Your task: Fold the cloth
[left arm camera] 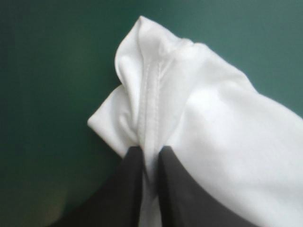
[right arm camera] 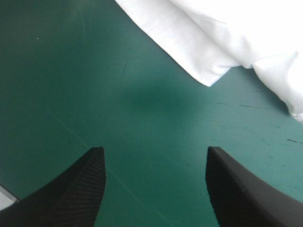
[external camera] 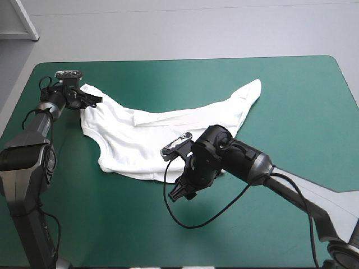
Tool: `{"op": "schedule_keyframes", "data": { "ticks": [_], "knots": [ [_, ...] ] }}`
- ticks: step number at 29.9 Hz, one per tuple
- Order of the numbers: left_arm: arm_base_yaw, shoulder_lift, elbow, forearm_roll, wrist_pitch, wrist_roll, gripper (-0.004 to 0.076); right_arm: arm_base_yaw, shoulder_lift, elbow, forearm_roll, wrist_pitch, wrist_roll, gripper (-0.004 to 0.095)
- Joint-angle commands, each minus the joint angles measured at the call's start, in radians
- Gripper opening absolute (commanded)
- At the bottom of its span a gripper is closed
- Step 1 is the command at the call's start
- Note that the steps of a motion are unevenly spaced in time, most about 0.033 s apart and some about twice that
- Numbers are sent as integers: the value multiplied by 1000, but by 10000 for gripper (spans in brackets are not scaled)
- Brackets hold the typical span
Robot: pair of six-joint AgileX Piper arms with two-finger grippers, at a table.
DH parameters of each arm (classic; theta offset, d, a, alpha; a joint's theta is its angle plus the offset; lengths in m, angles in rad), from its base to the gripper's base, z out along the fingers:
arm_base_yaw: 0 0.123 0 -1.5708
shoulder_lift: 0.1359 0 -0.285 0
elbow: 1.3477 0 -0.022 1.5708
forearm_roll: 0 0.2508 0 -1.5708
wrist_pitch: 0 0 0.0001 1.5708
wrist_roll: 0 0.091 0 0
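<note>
The T-shirt point(external camera: 162, 131) lies on the middle of the table as a loose white crescent. It runs from a bunched corner at about ten o'clock, through a wider body, to a tapering end at about two o'clock. Part of it appears doubled over itself, but no edges are lined up, so the fold looks barely begun (straightening and every neat crease seem left to do). The left gripper point(left arm camera: 149, 151) sits at the shirt's ten o'clock corner, its jaws pressed almost together on a stitched edge of the fabric. The right gripper point(right arm camera: 154, 151) hangs at roughly six o'clock of the shirt, over its near edge. Its jaws are spread wide and empty, with only bare teal-green cover point(external camera: 280, 89) between them and the fabric just ahead. By count there is one T-shirt, two grippers and one cover.
</note>
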Motion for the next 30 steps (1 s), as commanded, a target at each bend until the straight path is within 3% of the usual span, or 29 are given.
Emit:
{"op": "schedule_keyframes", "data": {
  "ticks": [1,13,22,30],
  "knots": [
    [4,-35,-17,16,7,1,21,8,0,-20,-18,-44,1,580],
    [4,-35,-17,16,33,1,21,8,147,-22,-140,-141,1,580],
    [4,-35,-17,19,63,6,21,-51,201,-22,-116,-202,1,573],
    [4,-35,-17,28,54,8,21,-83,246,-20,-36,-201,-57,344]
  ]
}}
